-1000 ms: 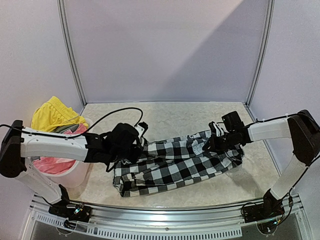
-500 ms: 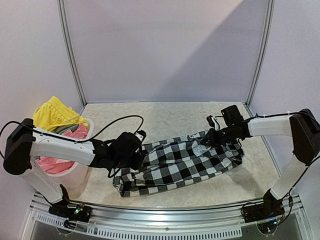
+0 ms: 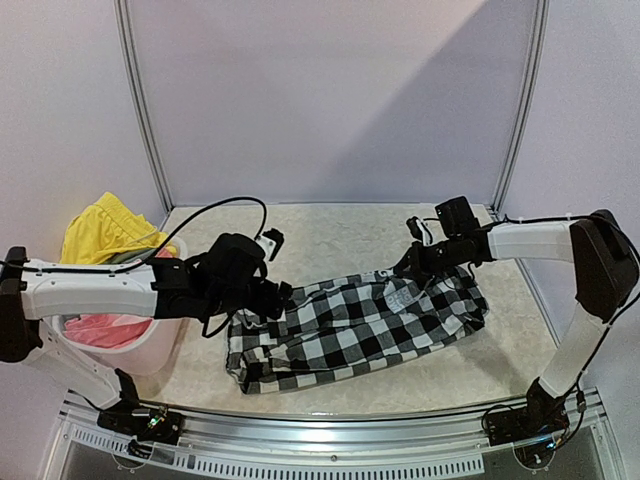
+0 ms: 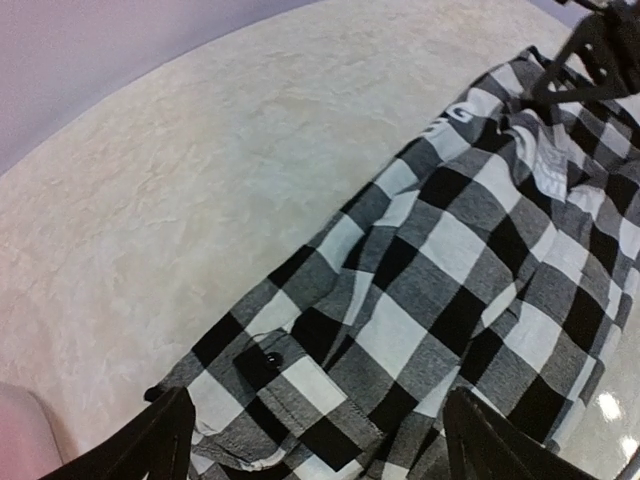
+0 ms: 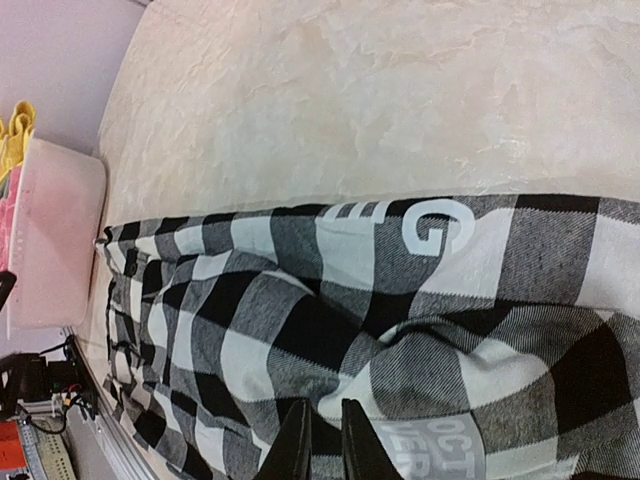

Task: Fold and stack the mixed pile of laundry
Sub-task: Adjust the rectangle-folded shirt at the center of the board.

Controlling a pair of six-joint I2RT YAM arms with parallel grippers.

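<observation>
the black-and-white checked shirt (image 3: 350,325) lay stretched across the counter (image 3: 340,235) beside the white basket (image 3: 155,348). my left pincer (image 4: 316,410) hung wide open over its left end, gripping nothing. my right pincer (image 5: 322,425) was nearly closed above it, holding nothing, near the white lettering (image 5: 425,228).
</observation>
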